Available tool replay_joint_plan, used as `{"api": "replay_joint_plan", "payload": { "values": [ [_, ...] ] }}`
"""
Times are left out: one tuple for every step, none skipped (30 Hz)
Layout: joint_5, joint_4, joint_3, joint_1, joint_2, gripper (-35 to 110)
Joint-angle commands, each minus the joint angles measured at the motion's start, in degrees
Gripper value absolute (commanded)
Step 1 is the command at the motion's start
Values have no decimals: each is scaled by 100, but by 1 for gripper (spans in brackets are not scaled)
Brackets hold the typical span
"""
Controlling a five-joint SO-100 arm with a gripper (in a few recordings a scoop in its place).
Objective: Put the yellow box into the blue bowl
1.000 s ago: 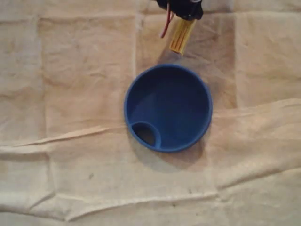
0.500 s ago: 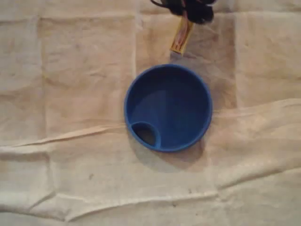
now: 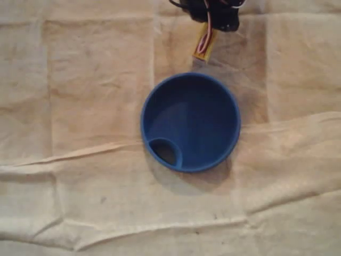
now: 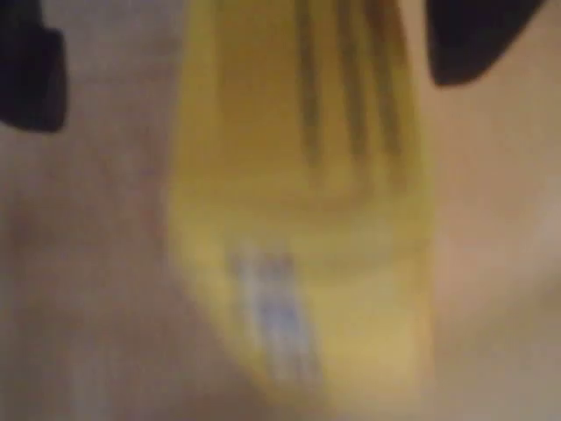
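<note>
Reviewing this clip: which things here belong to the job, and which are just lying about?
Belong to the job:
- yellow box, between the open fingers, just past the bowl's top edge in the overhead view
- blue bowl, box not in it yet

Just lying about:
- creased beige cloth under everything

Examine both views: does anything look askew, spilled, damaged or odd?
Nothing is spilled or damaged. The cloth lies rumpled in long creases, and the yellow box rests on it between the open fingers, outside the upright blue bowl.
</note>
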Motion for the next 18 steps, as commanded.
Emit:
{"api": "replay_joint_plan", "payload": {
  "values": [
    [26,-114,9,-9,70,23],
    [26,-193,26,-9,70,23],
    [26,-290,26,-9,70,23],
    [26,-369,26,-9,70,22],
    [26,-404,26,9,70,21],
    [26,-431,26,35,70,20],
    [26,-457,26,79,70,17],
    [26,-510,26,114,70,15],
    [26,-536,26,141,70,12],
    [26,-536,26,158,70,10],
    [26,-519,26,176,70,7],
    [26,-501,26,176,70,5],
    [26,-492,26,176,70,3],
    [26,-492,26,176,70,1],
    [26,-483,26,176,70,0],
    [26,-483,26,176,70,-1],
    [26,-475,26,176,70,-1],
    [26,-475,26,176,70,0]
  ]
}}
